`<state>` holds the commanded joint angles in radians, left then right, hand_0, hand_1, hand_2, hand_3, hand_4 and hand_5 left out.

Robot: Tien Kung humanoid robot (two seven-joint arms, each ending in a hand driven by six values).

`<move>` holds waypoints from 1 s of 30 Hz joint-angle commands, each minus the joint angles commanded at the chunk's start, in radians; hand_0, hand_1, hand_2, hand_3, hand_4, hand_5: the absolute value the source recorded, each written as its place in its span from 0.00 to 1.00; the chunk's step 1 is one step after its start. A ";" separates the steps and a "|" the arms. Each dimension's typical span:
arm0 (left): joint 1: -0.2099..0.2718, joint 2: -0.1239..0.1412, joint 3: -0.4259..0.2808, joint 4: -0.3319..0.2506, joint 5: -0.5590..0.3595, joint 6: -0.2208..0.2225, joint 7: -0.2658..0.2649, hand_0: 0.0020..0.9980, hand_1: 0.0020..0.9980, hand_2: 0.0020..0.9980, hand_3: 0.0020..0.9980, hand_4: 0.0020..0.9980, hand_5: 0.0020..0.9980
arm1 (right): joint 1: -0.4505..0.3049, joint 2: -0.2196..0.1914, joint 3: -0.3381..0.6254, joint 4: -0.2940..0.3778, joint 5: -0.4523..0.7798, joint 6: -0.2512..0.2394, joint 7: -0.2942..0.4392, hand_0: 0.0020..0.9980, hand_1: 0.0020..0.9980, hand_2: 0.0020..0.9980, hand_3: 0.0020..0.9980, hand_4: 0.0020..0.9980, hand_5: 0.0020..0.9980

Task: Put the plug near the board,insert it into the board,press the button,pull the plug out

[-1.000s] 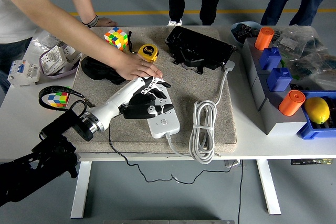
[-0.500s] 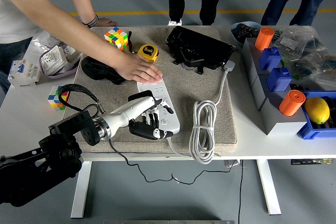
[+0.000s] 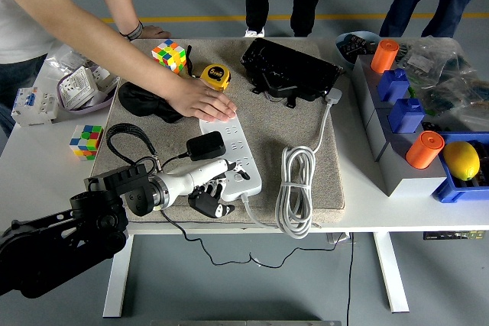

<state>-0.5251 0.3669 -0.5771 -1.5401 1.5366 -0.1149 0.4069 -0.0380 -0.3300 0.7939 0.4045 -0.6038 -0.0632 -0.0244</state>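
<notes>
Robot's black left arm (image 3: 53,246) cut off by the left edge. White-and-black left hand (image 3: 205,188): fingers curl under the palm, tips hard to make out, can't tell if they grip anything. Far end of the white power strip (image 3: 233,150), beyond the hand, is covered by the person's hand (image 3: 200,101). Black square plug adapter (image 3: 206,145) just above the hand: prongs hidden, can't tell if seated. Strip's switch too small to read.
</notes>
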 joint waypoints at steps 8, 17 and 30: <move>-0.008 -0.010 0.008 0.024 0.009 -0.004 0.018 0.05 0.10 0.15 0.85 0.70 0.00 | -0.002 -0.001 0.002 0.001 0.001 0.000 0.001 0.61 0.65 0.66 0.56 0.98 0.45; -0.010 -0.012 0.006 0.051 0.017 -0.013 0.035 0.05 0.10 0.15 0.85 0.70 0.00 | -0.002 -0.002 -0.001 0.002 0.002 0.000 0.004 0.61 0.65 0.66 0.56 0.98 0.45; -0.012 -0.013 0.008 0.060 0.024 -0.027 0.051 0.05 0.11 0.16 0.84 0.72 0.00 | -0.004 -0.003 0.005 0.004 0.001 -0.004 0.012 0.61 0.65 0.66 0.56 0.98 0.45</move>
<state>-0.5366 0.3542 -0.5696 -1.4796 1.5604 -0.1419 0.4577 -0.0416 -0.3330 0.7987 0.4086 -0.6028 -0.0674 -0.0119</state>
